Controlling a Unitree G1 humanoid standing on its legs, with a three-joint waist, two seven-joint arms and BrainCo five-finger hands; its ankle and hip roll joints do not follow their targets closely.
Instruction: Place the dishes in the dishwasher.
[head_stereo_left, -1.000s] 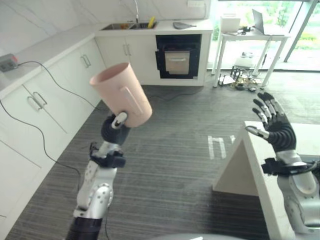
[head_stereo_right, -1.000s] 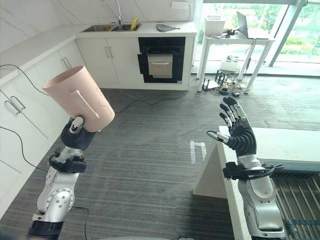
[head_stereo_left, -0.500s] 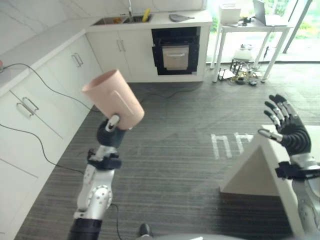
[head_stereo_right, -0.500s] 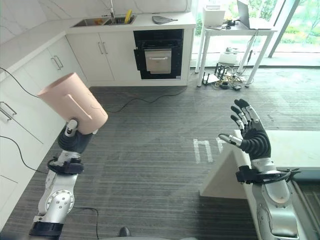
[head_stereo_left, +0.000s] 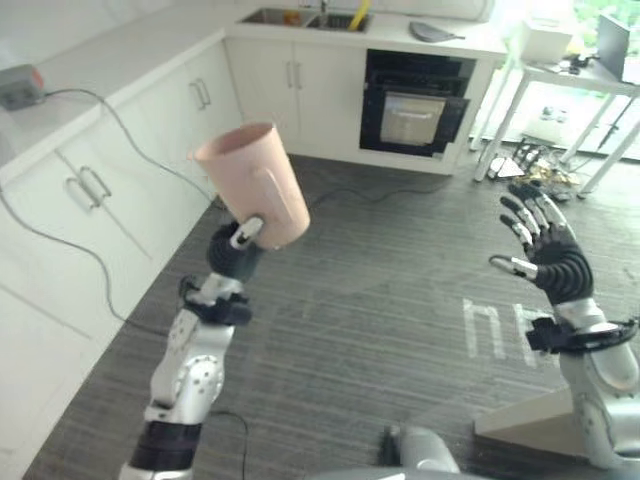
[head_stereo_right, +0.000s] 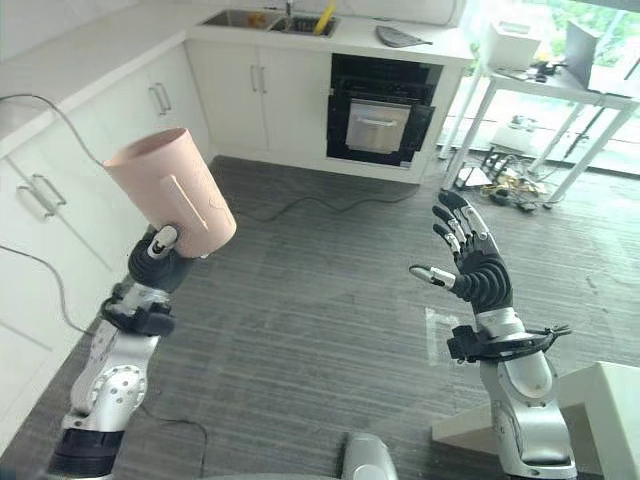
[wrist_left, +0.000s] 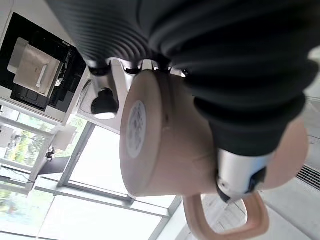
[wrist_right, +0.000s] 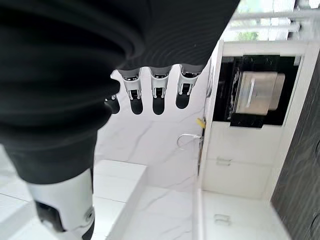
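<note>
**Left hand gripping pink cup, right hand open and empty**

Left hand (head_stereo_left: 236, 250) was closed around the base end of a pink cup (head_stereo_left: 254, 186), held up in the air over the dark striped floor (head_stereo_left: 360, 290), well clear of any surface. Thumb (head_stereo_right: 161, 240) lay up the cup's side wall.

Cup details:
- Pale salmon pink, matte, plastic-looking.
- Tall and tapered, wider at the rim than at the base.
- Tilted, open mouth pointing up and away toward the robot's left.
- Loop handle on the side wall, seen face-on in the head views.
- Left wrist view showed a round pale sticker on the flat bottom and the loop handle (wrist_left: 224, 225) in the same pink sticking out past the hand.
- Inside of the cup could not be seen.

Right hand (head_stereo_right: 472, 265) was raised at about the same height, well apart from the cup, fingers (wrist_right: 156, 92) straight and spread, palm empty.

Surroundings: white base cabinets (head_stereo_left: 120, 180) ran along the robot's left under a white counter (head_stereo_left: 110, 60), with a small grey box (head_stereo_left: 20, 86) on it. At the far wall, a sink (head_stereo_right: 250, 18) with a yellow item in it, and a black built-in appliance (head_stereo_right: 380, 115) with its door shut. White table (head_stereo_left: 590, 90) near the windows, corner of a white block (head_stereo_right: 590, 420) low on the right.
</note>
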